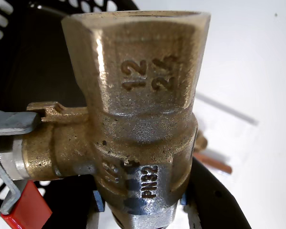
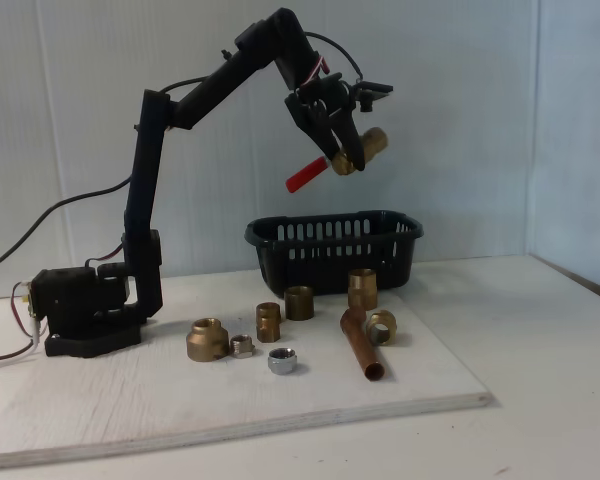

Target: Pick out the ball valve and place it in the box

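In the wrist view, the ball valve (image 1: 138,114) fills the frame, brass body clamped at its lower end, red lever at bottom left; black basket slats lie behind it. In the fixed view, your gripper (image 2: 346,158) grips the valve high above the box (image 2: 332,250); lower it inside the rim before releasing, so it cannot bounce out.

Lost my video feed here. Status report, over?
Gripper shut on ball valve, held in the air above the box. Red handle points down-left in fixed view. Nothing between valve and box; spare fittings sit on the board.
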`<state>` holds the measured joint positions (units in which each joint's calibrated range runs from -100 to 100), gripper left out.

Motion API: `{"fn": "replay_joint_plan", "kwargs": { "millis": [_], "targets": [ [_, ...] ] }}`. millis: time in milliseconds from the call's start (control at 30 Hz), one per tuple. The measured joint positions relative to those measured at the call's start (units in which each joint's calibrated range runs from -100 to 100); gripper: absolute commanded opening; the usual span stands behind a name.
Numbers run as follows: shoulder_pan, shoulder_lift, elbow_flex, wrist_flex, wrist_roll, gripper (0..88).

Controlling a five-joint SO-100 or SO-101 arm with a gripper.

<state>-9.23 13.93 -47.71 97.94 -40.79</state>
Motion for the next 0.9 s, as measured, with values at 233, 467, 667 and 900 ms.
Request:
{"fn": "replay_joint_plan", "kwargs": {
  "millis": [233,467,667,900],
  "targets": [
    [-0.8,0.1,3.1,-2.8,-5.8,0.8],
    [-2.0,0.3,4.5,-4.1,-9.0,0.8],
    [-3.7,0.2,6.4,-4.2,-10.8,0.8],
    [-5.6,0.4,12.2,-4.9,-12.5,0.8]
  ]
}}
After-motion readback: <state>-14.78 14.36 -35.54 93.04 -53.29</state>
